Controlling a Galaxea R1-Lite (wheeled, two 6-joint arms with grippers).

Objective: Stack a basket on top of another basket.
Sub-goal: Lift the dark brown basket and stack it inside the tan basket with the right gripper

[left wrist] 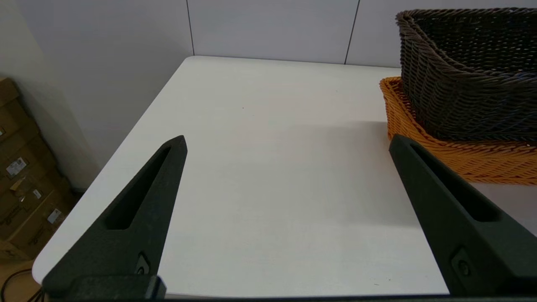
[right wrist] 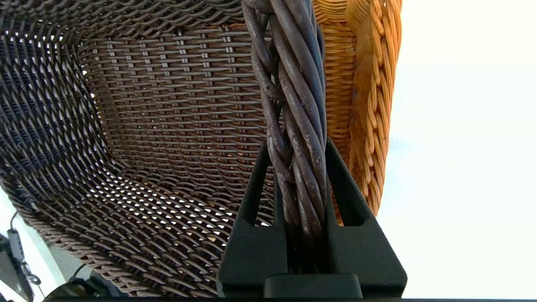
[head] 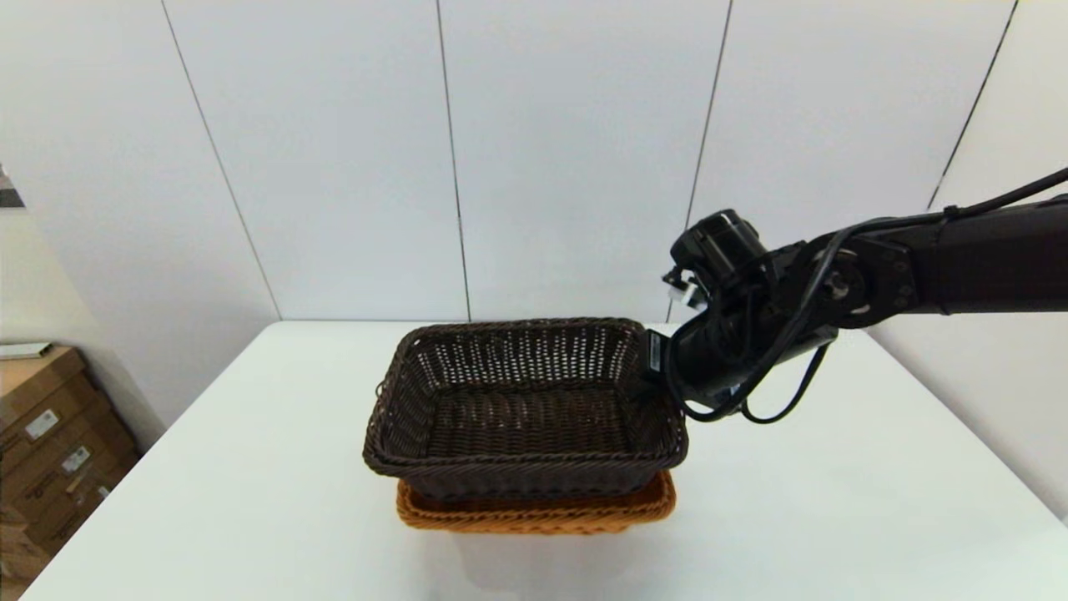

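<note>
The right arm (head: 959,267) is matte black all over, a thick squared boom ending in a bulkier jointed wrist with a rounded glossy black housing (head: 717,242) on top. Black cables (head: 776,367) run along it and hang in loose loops under the wrist, and a small white tag or connector (head: 686,292) shows beside the housing. The right gripper (right wrist: 298,184) has two black wedge-shaped fingers with long hollowed slots. The left gripper (left wrist: 289,147) has the same tapering, slotted black fingers (left wrist: 142,197), each with a small recessed screw near its base.
</note>
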